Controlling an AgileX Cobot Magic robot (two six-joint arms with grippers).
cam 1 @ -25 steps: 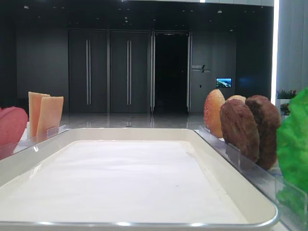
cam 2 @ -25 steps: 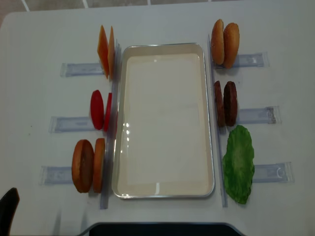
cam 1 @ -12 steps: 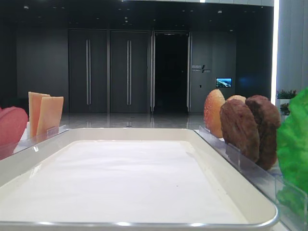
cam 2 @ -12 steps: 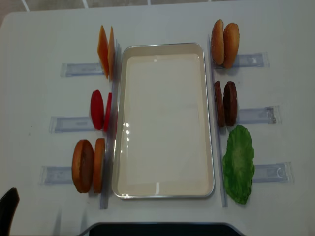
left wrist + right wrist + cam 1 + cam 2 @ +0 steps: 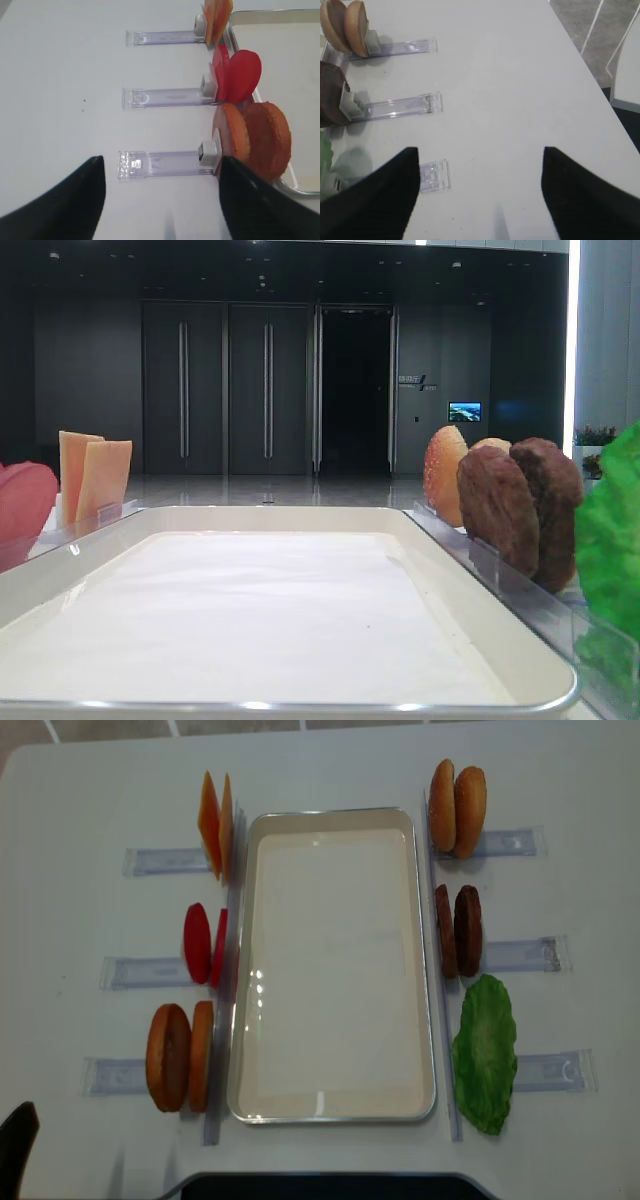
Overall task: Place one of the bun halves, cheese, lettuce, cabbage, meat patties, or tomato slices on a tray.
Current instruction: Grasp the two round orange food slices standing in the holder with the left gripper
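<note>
The white tray [image 5: 330,814] lies mid-table holding only its paper liner. Left of it stand cheese [image 5: 215,823], tomato slices [image 5: 198,943] and two bun halves [image 5: 180,1057] in racks. On its right are bun halves [image 5: 457,808], meat patties [image 5: 458,931] and lettuce [image 5: 485,1053]. Cabbage is out of view. My left gripper [image 5: 162,200] is open over bare table, just short of the near-left bun halves [image 5: 260,140]. My right gripper [image 5: 480,195] is open too, over bare table right of the patties [image 5: 330,100].
Clear plastic racks [image 5: 165,860] stick out from each food pair toward the table's sides, one [image 5: 160,164] just ahead of my left gripper. The table's right edge [image 5: 585,60] runs close beside the right gripper.
</note>
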